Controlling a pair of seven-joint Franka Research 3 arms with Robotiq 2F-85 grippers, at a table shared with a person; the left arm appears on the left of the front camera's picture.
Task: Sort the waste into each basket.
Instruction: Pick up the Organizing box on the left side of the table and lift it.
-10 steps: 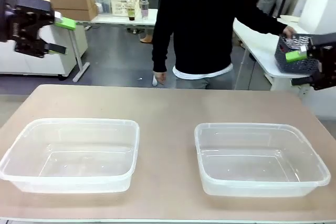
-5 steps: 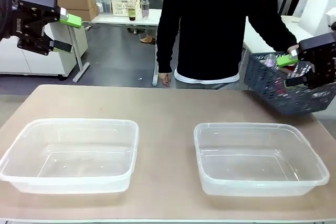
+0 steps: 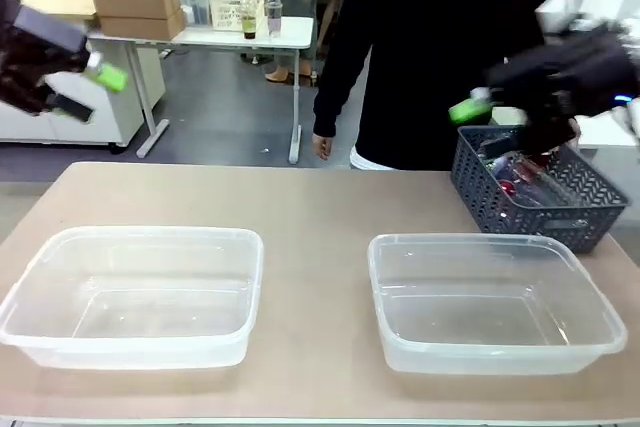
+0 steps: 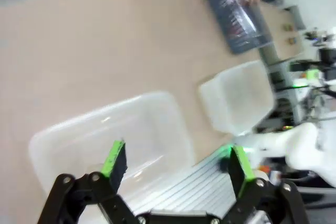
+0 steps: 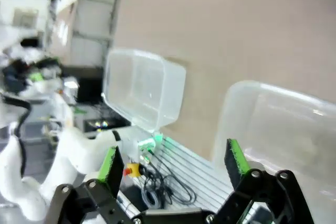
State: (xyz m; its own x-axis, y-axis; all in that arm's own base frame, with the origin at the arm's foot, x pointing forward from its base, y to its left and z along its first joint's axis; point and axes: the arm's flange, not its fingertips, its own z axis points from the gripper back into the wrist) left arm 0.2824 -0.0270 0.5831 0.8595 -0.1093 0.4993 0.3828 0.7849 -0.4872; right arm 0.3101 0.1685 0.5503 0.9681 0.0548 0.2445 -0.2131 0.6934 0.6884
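Left gripper [image 4: 176, 161]: jaws wide, nothing in them, up high over the left tub [image 3: 150, 232]. Right gripper [image 5: 170, 161]: also wide and empty, raised at the far right above the dark basket [image 3: 520, 212]. Both are blurred in the front view.

Both tubs have nothing in them. The right tub [image 3: 470, 239] sits just near of the dark basket. All the waste is piled in that basket at the table's [image 3: 320, 197] far right: red cans [image 3: 507, 187] and clear bottles [image 3: 548, 179], jumbled. I can't tell how each one lies.

Handling, my guess:
- Cans: light, stiff, thin wall, slick. Pinch across mid-body with moderate force, or they dent.
- Bottles: light, walls give, slippery. Take them at the neck or shoulder, where they're stiffer.
- The lattice wall is close, so come in from the top.

Person stands at the far side, next to the basket. I'd keep clear.
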